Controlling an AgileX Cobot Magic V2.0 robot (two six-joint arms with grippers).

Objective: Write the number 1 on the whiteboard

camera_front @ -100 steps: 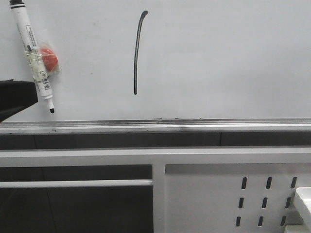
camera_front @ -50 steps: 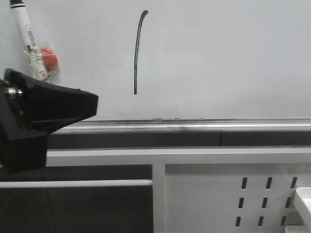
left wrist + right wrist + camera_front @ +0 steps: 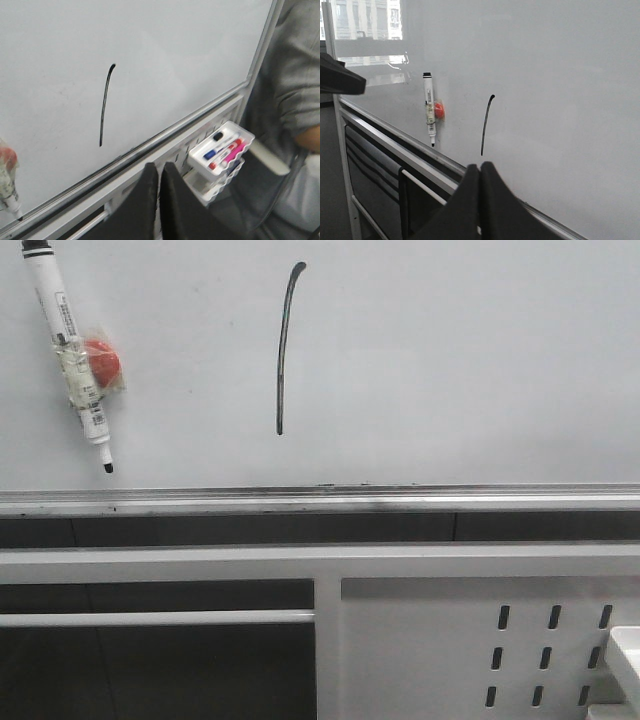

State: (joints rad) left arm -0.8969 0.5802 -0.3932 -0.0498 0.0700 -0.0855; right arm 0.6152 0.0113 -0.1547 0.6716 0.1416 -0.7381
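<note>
Glossy grey-white and wide, the whiteboard (image 3: 450, 360) fills the front view, its silver rail (image 3: 400, 498) running along the lower edge. On it stands the number 1 (image 3: 284, 345), a thin dark stroke, nearly vertical, curling rightward at the top, its foot well above the rail. Off to the left on the board hangs a white marker (image 3: 70, 355), cap end up, tip down and tilted slightly, with a small red magnet (image 3: 101, 360) touching its right side under what looks like clear tape. Below the rail sits a white perforated panel (image 3: 480, 640) with rows of dark slots.

From the left wrist, the left pincer (image 3: 159, 180) shows both black fingers pressed together, nothing between them, held off the board. The stroke (image 3: 105, 105) is in plain sight beyond it, and a small white tray (image 3: 220, 147) on the frame holds several markers, blue, red and pink among them. A person in a grey sleeve (image 3: 295, 100) stands just past the board's edge.

From the right wrist, the right pincer (image 3: 480, 180) is likewise closed up tight and empty, away from the board, with the marker (image 3: 429, 116) and the stroke (image 3: 486, 125) both visible ahead of it.
</note>
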